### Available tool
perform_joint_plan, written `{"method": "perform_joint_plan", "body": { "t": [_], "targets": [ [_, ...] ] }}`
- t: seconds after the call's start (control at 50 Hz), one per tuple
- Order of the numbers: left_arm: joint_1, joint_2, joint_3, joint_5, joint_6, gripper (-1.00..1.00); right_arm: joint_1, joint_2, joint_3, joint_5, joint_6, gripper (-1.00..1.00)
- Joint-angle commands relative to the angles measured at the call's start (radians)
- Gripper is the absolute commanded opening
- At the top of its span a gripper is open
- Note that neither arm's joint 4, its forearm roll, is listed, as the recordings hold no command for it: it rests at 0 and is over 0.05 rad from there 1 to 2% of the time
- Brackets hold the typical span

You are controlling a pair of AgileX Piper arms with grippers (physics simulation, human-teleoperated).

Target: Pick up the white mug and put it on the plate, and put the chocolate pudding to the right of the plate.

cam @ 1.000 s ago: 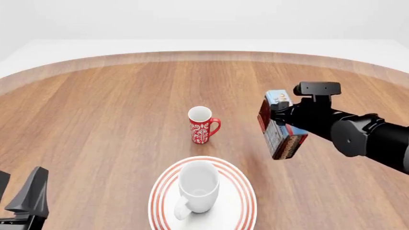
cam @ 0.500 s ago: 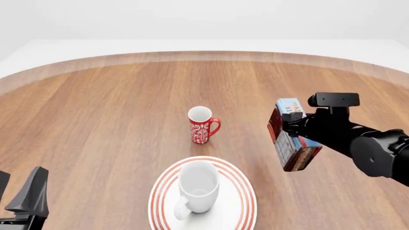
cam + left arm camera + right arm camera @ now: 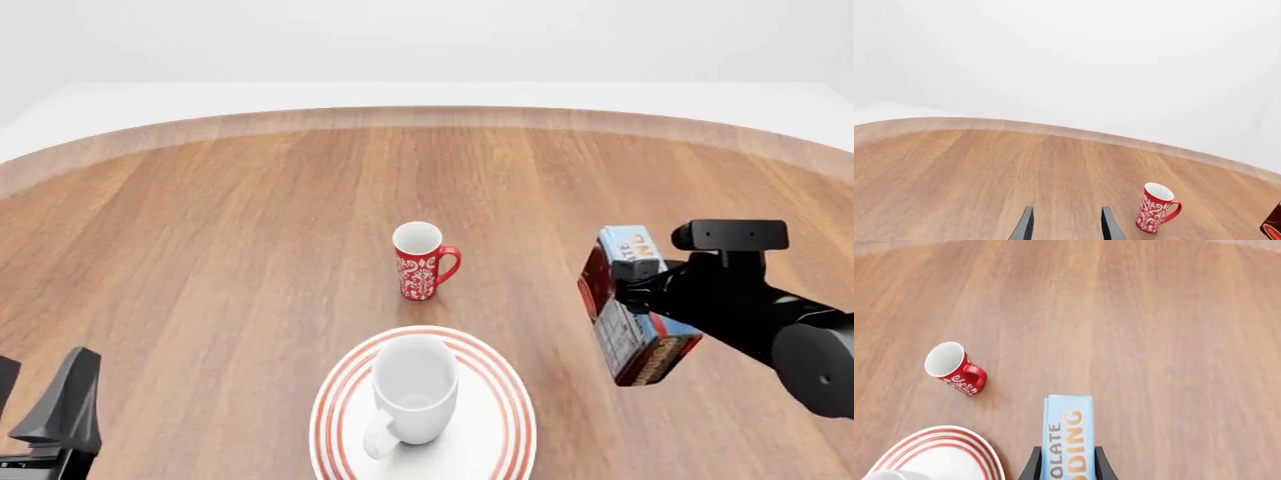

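Note:
The white mug [image 3: 412, 393] stands upright on the red-ringed plate [image 3: 505, 400] at the front middle of the table; the plate's edge shows in the right wrist view [image 3: 947, 452]. My right gripper [image 3: 638, 292] is shut on the chocolate pudding box [image 3: 627, 312] and holds it above the table, to the right of the plate. The box shows between the fingers in the right wrist view [image 3: 1066, 437]. My left gripper [image 3: 40, 410] is open and empty at the front left corner; its fingertips [image 3: 1024, 225] show in the left wrist view.
A slim red mug with a white floral pattern [image 3: 422, 262] stands upright behind the plate; it also shows in the left wrist view [image 3: 1154, 208] and the right wrist view [image 3: 955, 368]. The wooden table's far edge runs straight across the back.
My right gripper has moved to the right and toward the front with the pudding box, and a little lower. The left arm, both mugs and the plate have not moved.

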Motion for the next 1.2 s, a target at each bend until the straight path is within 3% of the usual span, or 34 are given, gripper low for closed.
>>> {"method": "perform_joint_plan", "body": {
  "t": [0.02,0.72,1.2],
  "targets": [
    [-0.002,0.000,-0.001,0.001,0.002,1.00,-0.008,-0.062,0.043,0.023,0.019,-1.00],
    [0.000,0.000,0.001,-0.001,0.003,1.00,-0.053,-0.253,0.172,0.125,-0.021,-1.00],
    [0.001,0.000,0.002,-0.001,0.004,1.00,-0.080,-0.204,0.250,0.045,-0.037,-1.00]
  ]
}}
